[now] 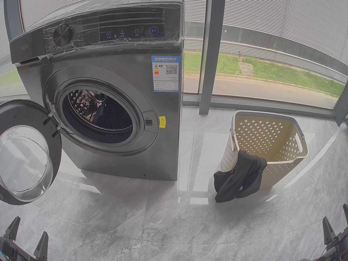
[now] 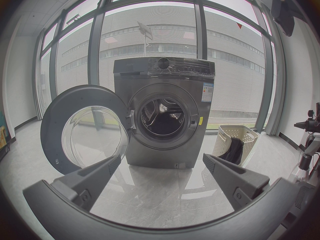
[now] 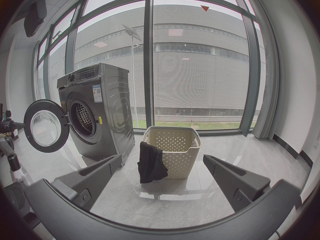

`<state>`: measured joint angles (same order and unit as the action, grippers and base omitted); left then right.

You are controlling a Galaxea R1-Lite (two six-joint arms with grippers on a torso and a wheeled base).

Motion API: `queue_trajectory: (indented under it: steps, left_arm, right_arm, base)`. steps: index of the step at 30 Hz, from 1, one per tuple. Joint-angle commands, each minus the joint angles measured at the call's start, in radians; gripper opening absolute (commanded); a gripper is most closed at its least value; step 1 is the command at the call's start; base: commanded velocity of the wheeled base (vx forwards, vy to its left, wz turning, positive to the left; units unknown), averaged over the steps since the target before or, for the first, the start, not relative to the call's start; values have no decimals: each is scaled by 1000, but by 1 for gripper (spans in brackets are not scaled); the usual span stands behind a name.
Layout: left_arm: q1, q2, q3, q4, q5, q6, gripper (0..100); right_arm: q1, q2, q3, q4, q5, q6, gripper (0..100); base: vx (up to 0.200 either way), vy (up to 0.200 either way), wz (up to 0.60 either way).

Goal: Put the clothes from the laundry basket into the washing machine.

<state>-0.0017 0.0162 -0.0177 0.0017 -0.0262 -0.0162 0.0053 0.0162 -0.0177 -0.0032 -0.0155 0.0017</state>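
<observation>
Washing machine point(image 1: 161, 153), door point(image 1: 25, 160) wide open, black garment point(image 1: 239, 180) over laundry basket point(image 1: 268, 114) rim, left end effector point(image 2: 161, 156) and right end effector point(image 3: 161, 157) released

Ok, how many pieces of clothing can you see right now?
1. A black garment hangs over the rim of the basket, down its outside, at the corner nearest the washer. The basket's bottom is hidden, so more may lie inside.

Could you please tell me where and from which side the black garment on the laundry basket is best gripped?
Probably the fold of the black garment where it crosses the near rim of the laundry basket, from above with the open right gripper: the cloth is draped over that rim and hangs outside toward the floor.
</observation>
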Motion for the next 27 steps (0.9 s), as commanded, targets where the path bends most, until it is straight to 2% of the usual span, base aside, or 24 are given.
queue_trajectory:
  steps: [1, 13, 16, 27]
  left_arm:
    - [0, -16, 18, 0, 0, 2, 100]
    - [0, -16, 16, 1, -1, 5, 100]
    - [0, -16, 16, 0, -1, 5, 100]
    - [0, -16, 16, 0, -1, 5, 100]
  right_arm:
    - [1, -10, 18, 0, 0, 0, 100]
    - [2, -10, 18, -1, 2, 0, 100]
    - [2, -10, 18, -1, 2, 8, 100]
    - [1, -10, 18, 0, 2, 0, 100]
  base:
    - [0, 0, 0]
    - [0, 0, 0]
    - [0, 0, -600]
    - [0, 0, 0]
